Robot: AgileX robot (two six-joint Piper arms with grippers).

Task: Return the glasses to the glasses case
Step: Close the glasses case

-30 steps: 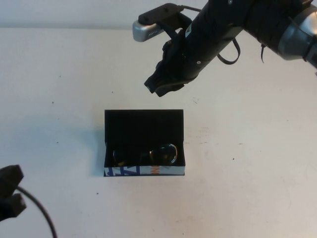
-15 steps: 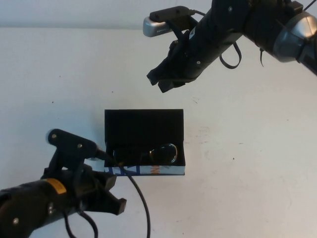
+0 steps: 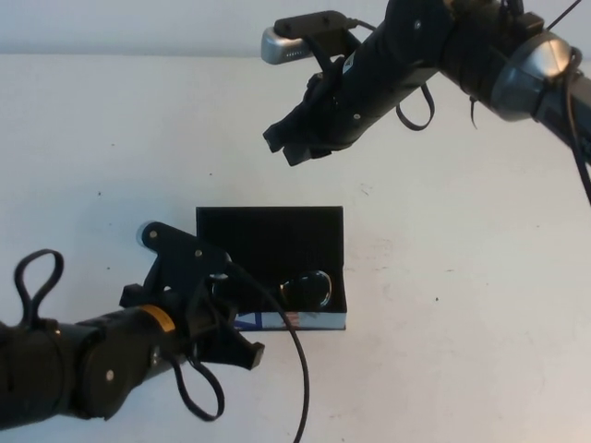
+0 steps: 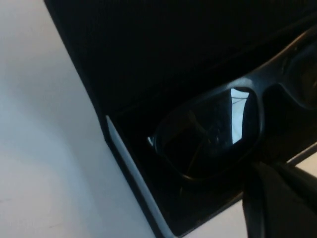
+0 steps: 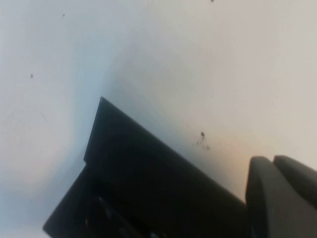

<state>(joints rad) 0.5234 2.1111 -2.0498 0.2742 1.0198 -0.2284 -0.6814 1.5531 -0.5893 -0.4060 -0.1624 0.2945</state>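
The glasses case (image 3: 268, 238) lies open in the middle of the table, its black lid folded back and its white printed front facing me. The dark glasses (image 3: 307, 288) lie inside it; one reflective lens shows in the high view. My left gripper (image 3: 240, 353) is shut and empty, low at the case's front left corner. The left wrist view shows the glasses (image 4: 208, 134) inside the case (image 4: 130, 166) close by, with the gripper (image 4: 270, 171) at its front edge. My right gripper (image 3: 284, 148) is shut and empty, raised above the table behind the case. It also shows in the right wrist view (image 5: 272, 161), above the case lid (image 5: 148, 178).
The white table (image 3: 462, 305) bears only small dark specks. The left arm's cable (image 3: 295, 369) loops across the case's front. The right arm (image 3: 416, 46) reaches in from the far right.
My left arm has swung in from the lower left corner to the case's front left. My right gripper has shifted slightly, still behind the case. The case and glasses have not moved.
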